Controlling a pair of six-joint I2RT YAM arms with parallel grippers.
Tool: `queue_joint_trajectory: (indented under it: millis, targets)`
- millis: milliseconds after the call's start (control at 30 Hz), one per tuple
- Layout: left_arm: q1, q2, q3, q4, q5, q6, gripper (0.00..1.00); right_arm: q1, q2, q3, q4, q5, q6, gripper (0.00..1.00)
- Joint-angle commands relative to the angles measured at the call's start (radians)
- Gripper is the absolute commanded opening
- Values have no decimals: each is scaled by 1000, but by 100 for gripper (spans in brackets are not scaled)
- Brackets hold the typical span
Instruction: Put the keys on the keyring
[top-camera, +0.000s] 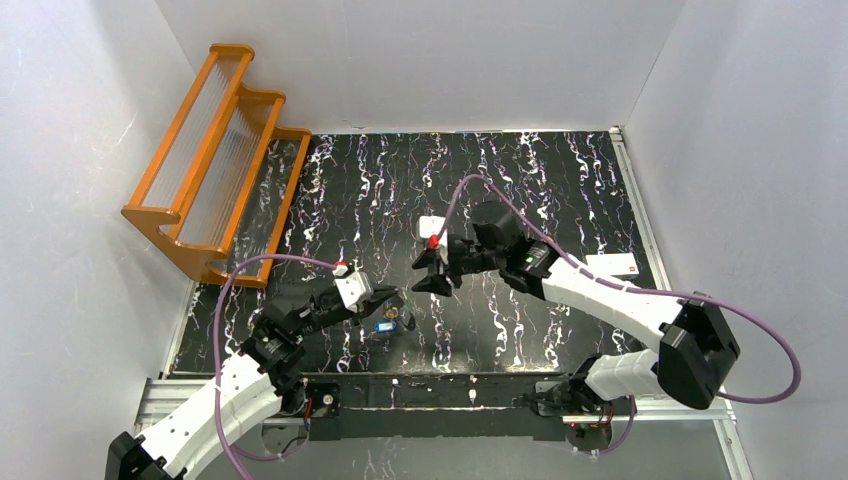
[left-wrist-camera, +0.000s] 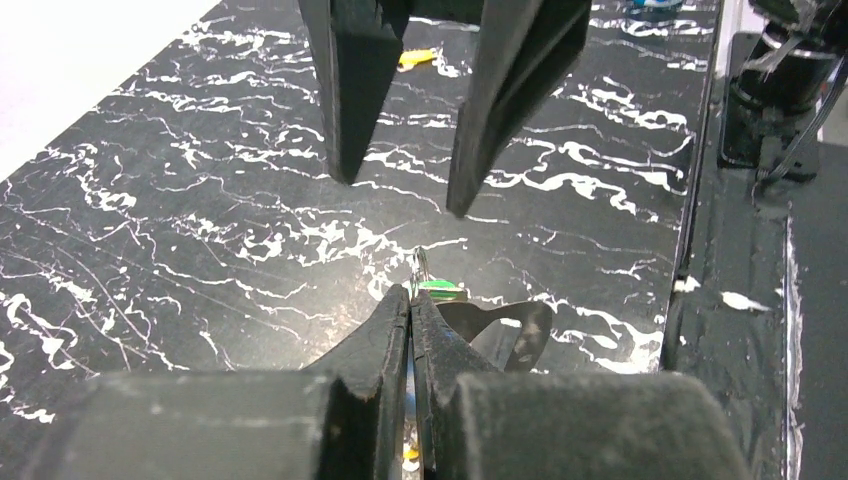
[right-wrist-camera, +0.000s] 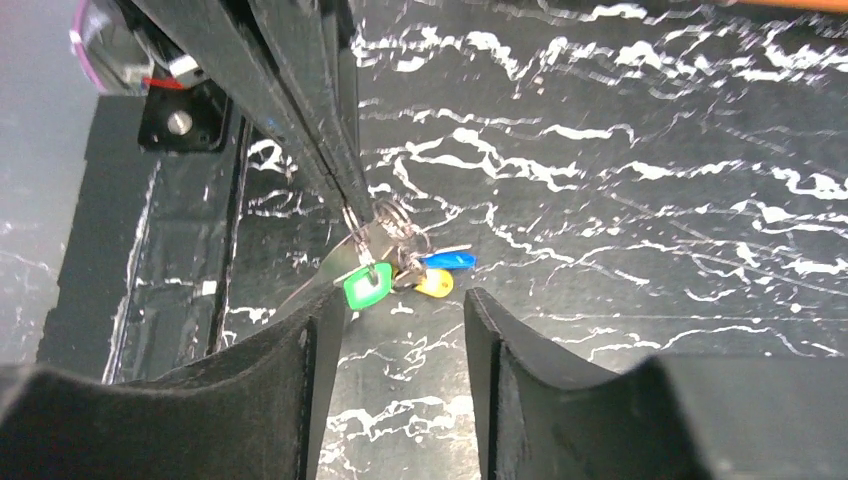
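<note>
My left gripper (left-wrist-camera: 411, 297) is shut on the thin metal ring of the keyring (right-wrist-camera: 385, 215) and holds it well above the black marbled mat. The grey fob (left-wrist-camera: 510, 330) hangs beside its fingers. The green key (right-wrist-camera: 365, 285), blue key (right-wrist-camera: 448, 260) and yellow-orange key (right-wrist-camera: 433, 285) are bunched at the ring; the green key also shows in the left wrist view (left-wrist-camera: 440, 290). My right gripper (right-wrist-camera: 405, 310) is open and empty, a short way from the keys and facing them. From above, the left gripper (top-camera: 392, 300) and right gripper (top-camera: 430, 272) are close together, with the blue key (top-camera: 384, 326) below.
An orange stepped rack (top-camera: 215, 160) stands at the far left of the mat. A white card (top-camera: 612, 265) lies at the right edge. The black rail with the arm bases (top-camera: 430, 390) runs along the near edge, close to the keys.
</note>
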Motion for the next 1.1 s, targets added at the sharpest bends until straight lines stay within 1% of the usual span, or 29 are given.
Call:
queue_joint_trajectory:
  millis: [0, 67, 200, 300, 433, 567, 700, 867, 1000, 1067]
  targets:
    - [-3, -16, -45, 224, 14, -86, 0, -52, -61, -45, 158, -160, 83, 57]
    - [-3, -18, -67, 288, 19, -105, 0, -63, -75, -62, 187, -190, 91, 58]
    - [-3, -14, -94, 385, 56, -123, 0, -67, -74, -66, 190, -216, 93, 56]
    - [-2, -12, -106, 433, 86, -133, 0, -69, -68, -64, 190, -230, 92, 50]
    - [-3, -13, -109, 450, 105, -138, 0, -74, -63, -67, 200, -242, 90, 46]
    - [-3, -15, -111, 454, 111, -144, 0, -72, -45, -59, 200, -257, 89, 36]
    - [-3, -17, -111, 456, 119, -148, 0, -72, -29, -51, 200, -267, 93, 29]
    - [-3, -17, -115, 456, 119, -153, 0, -72, -27, -53, 202, -274, 89, 25]
    - [-3, -14, -114, 457, 117, -153, 0, -72, -27, -63, 197, -263, 77, 14]
    - [-2, -15, -117, 456, 116, -154, 0, -73, -31, -70, 196, -258, 73, 9]
